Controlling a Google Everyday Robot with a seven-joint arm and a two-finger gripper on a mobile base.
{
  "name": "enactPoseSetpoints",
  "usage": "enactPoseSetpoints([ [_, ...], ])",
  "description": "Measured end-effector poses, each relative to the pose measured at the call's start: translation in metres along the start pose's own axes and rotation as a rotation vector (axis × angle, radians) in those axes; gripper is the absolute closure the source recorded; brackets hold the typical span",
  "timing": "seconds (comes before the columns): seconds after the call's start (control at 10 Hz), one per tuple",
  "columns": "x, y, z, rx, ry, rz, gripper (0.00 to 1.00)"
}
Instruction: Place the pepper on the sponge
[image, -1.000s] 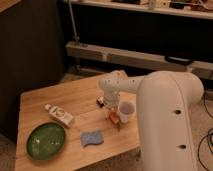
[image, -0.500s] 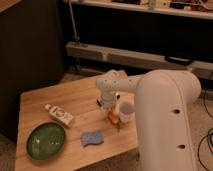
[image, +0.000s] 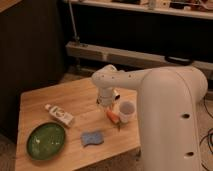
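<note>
- Claw (image: 106, 103): over the middle of the worktop (image: 55, 97), pointing down; part open.
- Pepper (image: 113, 116): just below the claw, beside a white cup (image: 126, 111); not gripped.
- Sponge (image: 92, 138): flat, near the claw, apart from the pepper.
- Green plate (image: 46, 141): well apart from the claw.

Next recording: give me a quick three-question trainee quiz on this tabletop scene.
1. True or false: the pepper already lies on the sponge.
2. Which thing is nearest the pepper? A) green plate B) white cup C) white bottle
3. Fill in: the gripper hangs just above the ____.
Key: 1 false, the pepper is apart from the sponge, beside the cup; 2 B; 3 pepper.
</note>
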Motion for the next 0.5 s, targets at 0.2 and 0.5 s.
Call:
enactPoseSetpoints([
  [0.2,0.012,-0.007,0.024,0.03,0.027,0.029,0.54],
  [0.5,0.021,-0.019,0.045,0.065,0.027,0.062,0.54],
])
